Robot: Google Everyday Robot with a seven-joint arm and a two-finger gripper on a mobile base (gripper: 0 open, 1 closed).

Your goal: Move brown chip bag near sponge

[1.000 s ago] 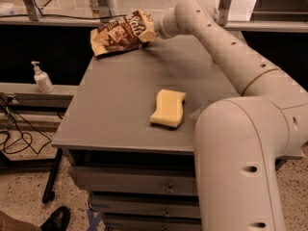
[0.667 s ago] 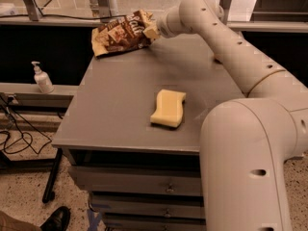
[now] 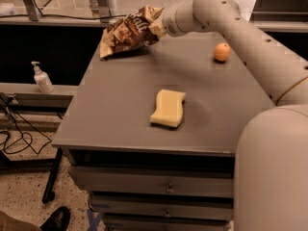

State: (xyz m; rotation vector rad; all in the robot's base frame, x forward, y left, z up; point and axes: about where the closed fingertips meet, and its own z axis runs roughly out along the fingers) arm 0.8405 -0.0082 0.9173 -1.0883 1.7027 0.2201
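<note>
pinching the brown chip bag (image 3: 127,32) over the far edge of the table (image 3: 110,109), the gripper (image 3: 158,25) must next carry it near the sponge (image 3: 168,109).

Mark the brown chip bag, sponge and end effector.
brown chip bag (image 3: 126,33): camera view, middle of its crinkled front.
sponge (image 3: 168,108): camera view, centre of its top face.
end effector (image 3: 157,24): camera view, tip at the bag's right end.

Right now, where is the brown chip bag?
The brown chip bag is at the table's far-left corner, gripper holding its right end, beyond the sponge.
</note>
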